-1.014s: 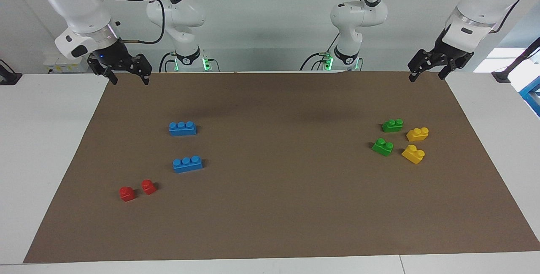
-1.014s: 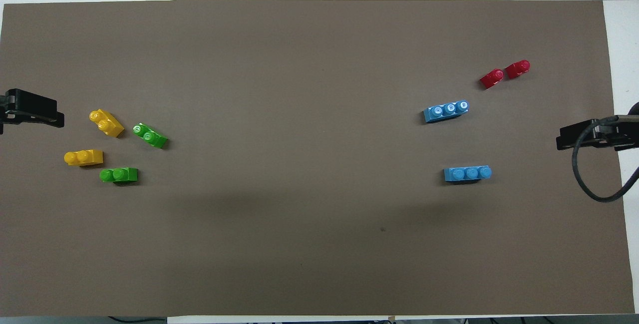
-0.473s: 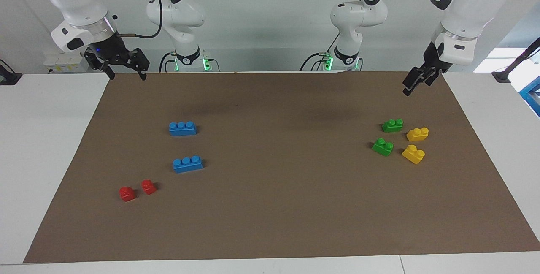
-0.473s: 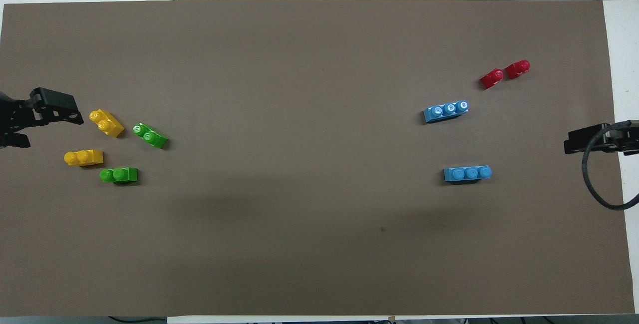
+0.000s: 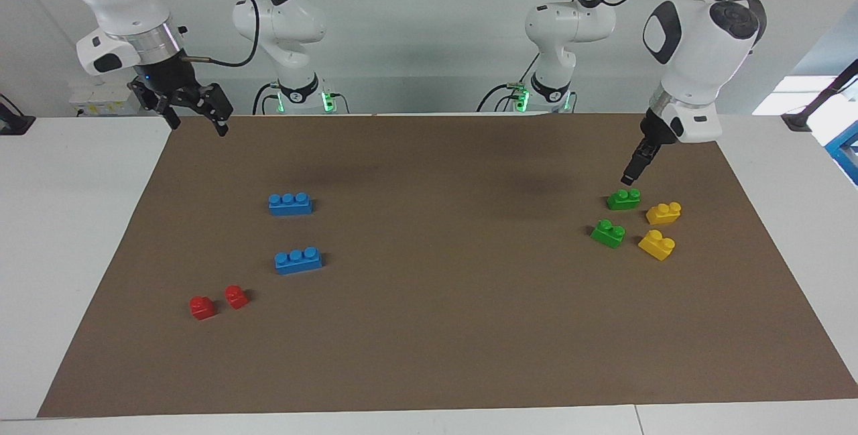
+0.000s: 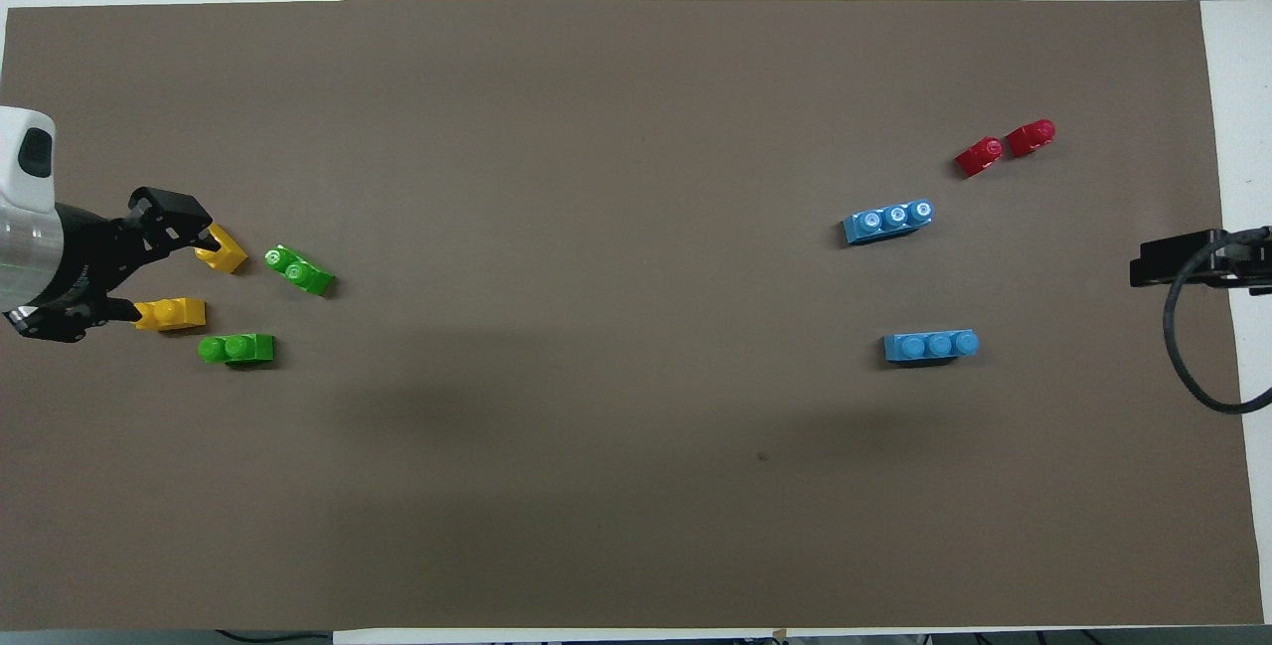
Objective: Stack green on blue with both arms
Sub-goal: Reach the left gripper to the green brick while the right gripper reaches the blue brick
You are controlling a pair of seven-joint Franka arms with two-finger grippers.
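Note:
Two green bricks lie near the left arm's end of the mat: one nearer the robots (image 5: 623,199) (image 6: 237,349), one farther (image 5: 608,233) (image 6: 298,270). Two blue bricks lie toward the right arm's end: one nearer (image 5: 289,204) (image 6: 931,345), one farther (image 5: 297,260) (image 6: 887,223). My left gripper (image 5: 629,177) (image 6: 167,267) is open and empty in the air, high above the green and yellow bricks, not touching them. From overhead it covers part of the yellow bricks. My right gripper (image 5: 196,123) is open and empty, waiting over its end of the mat; one finger (image 6: 1183,260) shows overhead.
Two yellow bricks (image 5: 663,212) (image 5: 657,244) lie beside the green ones, closer to the mat's end. Two small red bricks (image 5: 202,307) (image 5: 236,296) lie farther from the robots than the blue bricks. A brown mat (image 5: 442,328) covers the white table.
My left gripper has come down, turning its wrist, to hang high above the green and yellow bricks. My right gripper has barely shifted. No brick has moved.

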